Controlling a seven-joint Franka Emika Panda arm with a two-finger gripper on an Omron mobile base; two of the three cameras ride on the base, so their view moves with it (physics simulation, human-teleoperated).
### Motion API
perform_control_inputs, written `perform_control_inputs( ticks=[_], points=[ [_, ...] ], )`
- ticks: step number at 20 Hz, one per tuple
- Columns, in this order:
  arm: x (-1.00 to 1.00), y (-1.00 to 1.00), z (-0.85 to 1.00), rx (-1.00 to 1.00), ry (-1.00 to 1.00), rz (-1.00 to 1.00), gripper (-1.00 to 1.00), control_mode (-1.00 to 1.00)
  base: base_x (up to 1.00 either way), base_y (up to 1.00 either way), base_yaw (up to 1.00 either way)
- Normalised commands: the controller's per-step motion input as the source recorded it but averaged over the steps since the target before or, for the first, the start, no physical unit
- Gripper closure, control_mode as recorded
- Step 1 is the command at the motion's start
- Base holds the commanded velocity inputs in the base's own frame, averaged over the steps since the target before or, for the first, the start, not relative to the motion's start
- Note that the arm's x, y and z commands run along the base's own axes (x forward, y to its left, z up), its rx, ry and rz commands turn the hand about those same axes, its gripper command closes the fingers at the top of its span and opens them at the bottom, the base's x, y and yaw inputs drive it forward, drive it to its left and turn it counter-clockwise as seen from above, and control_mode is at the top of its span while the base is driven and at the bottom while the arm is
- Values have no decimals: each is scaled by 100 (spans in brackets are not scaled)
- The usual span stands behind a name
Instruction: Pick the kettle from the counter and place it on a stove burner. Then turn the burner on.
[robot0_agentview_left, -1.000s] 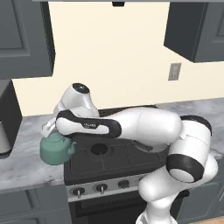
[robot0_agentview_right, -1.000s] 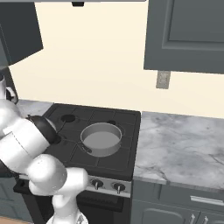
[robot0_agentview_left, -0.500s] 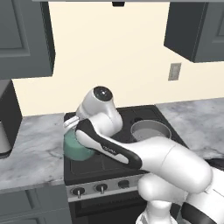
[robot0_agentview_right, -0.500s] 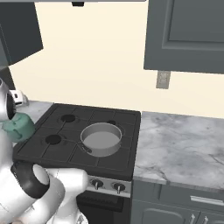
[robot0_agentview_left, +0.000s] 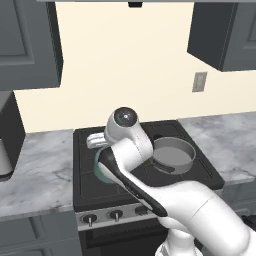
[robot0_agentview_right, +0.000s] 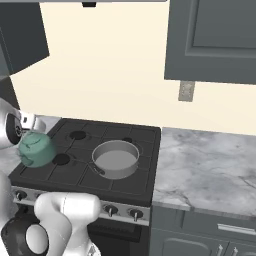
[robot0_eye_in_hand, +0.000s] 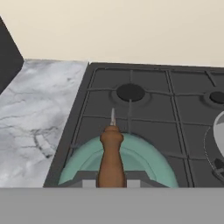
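Gripper clenched on kettle by its brown handle bar, kettle hanging over stove's front-left area. Rear-left stove burner at 12 o'clock, grey pan at 3, counter at 9.

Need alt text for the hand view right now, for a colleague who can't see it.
The teal kettle, seen from above with its brown handle bar in the shut gripper, is over the front left of the black stove. Marble counter lies left, a grey pan's edge right.

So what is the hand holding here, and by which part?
The small squat teal-green kettle, held by the orange-brown bar of its wire handle.
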Motion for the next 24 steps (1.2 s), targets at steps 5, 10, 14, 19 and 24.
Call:
perform_control_inputs(
  ticks=[5,10,14,19,24],
  points=[
    [0,-8,0,3,0,-3,100,-100,0,0,0],
    [32,-20,0,9,2,-2,100,-100,0,0,0],
    [53,-26,0,8,7,-4,100,-100,0,0,0],
    [57,-25,0,8,15,-4,100,-100,0,0,0],
    [28,-8,0,3,6,-1,100,-100,0,0,0]
  ],
)
